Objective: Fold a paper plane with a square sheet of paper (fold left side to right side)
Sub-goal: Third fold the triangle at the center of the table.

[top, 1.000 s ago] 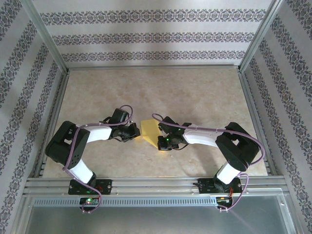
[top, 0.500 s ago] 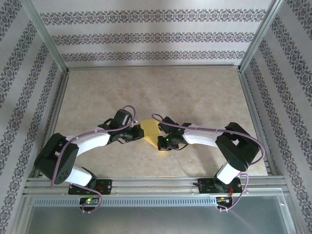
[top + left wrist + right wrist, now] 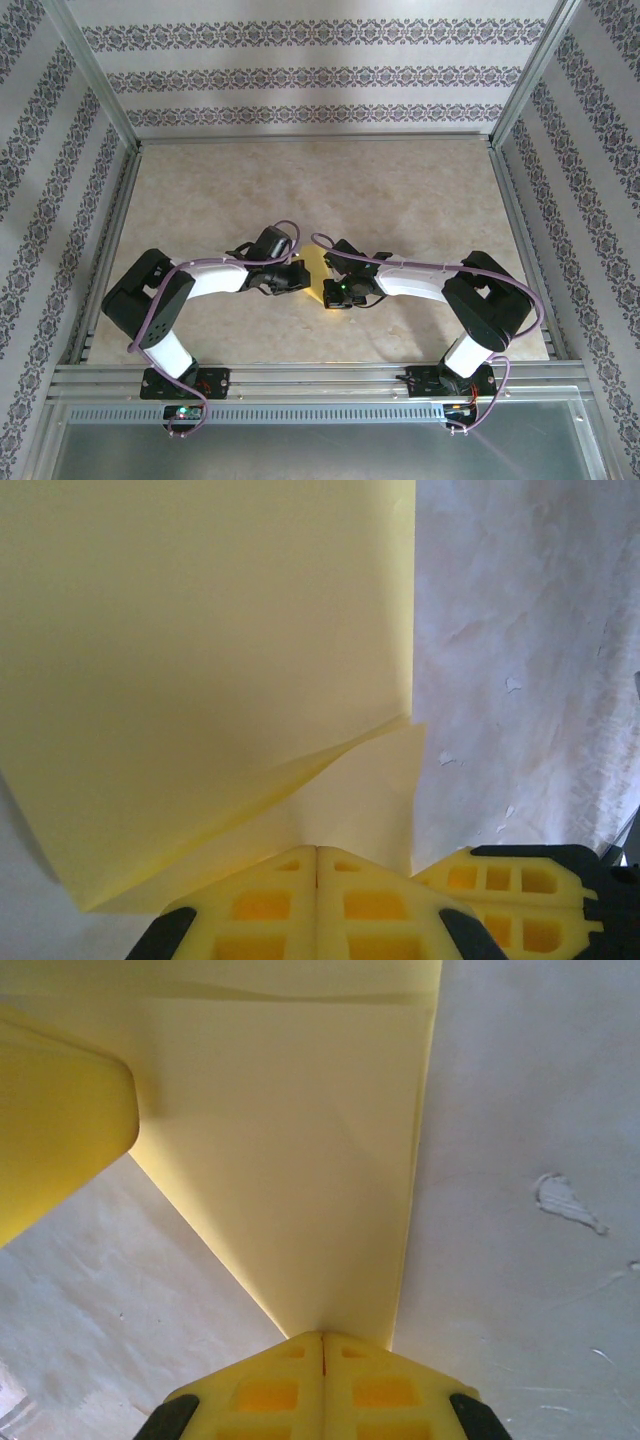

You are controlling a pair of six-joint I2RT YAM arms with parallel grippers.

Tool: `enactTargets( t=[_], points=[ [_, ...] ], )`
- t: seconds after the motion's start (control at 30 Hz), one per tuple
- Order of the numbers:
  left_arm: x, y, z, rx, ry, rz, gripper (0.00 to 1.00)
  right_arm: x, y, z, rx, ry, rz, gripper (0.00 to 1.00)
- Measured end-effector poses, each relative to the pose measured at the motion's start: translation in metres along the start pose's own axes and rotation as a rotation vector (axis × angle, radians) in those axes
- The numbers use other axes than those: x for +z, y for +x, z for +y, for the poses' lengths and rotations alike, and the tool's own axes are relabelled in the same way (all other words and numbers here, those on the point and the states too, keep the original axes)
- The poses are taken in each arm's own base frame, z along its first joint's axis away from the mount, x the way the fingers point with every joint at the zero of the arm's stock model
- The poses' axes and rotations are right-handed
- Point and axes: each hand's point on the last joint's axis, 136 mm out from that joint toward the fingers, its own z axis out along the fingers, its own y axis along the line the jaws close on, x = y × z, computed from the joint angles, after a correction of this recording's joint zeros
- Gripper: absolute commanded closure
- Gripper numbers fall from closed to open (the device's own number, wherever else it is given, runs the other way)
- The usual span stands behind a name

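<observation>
Paper (image 3: 200,630) pinched in left hand (image 3: 317,852), right hand (image 3: 323,1337) (closed).

One yellow sheet of paper (image 3: 314,266) sits at the centre of the frame. There are two arms, the left arm (image 3: 215,278) and the right arm (image 3: 420,280). There are two grippers, the left gripper (image 3: 317,852) and the right gripper (image 3: 323,1337). Two purple cables (image 3: 285,227) and one table (image 3: 400,190) complete the count.

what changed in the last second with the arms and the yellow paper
The left gripper, shut on the square sheet of paper, swung right across it toward the right gripper, carrying the left side over, so less yellow shows from above. The right gripper stayed put at the paper's right side, also shut on it.
</observation>
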Motion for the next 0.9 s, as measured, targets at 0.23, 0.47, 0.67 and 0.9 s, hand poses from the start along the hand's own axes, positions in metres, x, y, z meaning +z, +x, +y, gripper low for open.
enactTargets(
  t=[0.23,0.47,0.67,0.9],
  points=[
    [0.006,0.002,0.012,-0.018,-0.043,0.011,1.00,0.000,0.000,0.000,0.000,0.000,-0.001,1.00],
    [0.008,0.001,0.011,-0.019,-0.043,0.016,1.00,-0.002,0.000,-0.001,0.003,0.013,0.003,1.00],
    [0.009,0.001,0.011,-0.020,-0.040,0.021,1.00,-0.005,0.001,-0.002,0.016,0.031,0.017,1.00],
    [0.010,0.001,0.010,-0.020,-0.038,0.023,1.00,-0.017,-0.013,0.017,0.024,-0.018,-0.022,1.00]
  ],
)
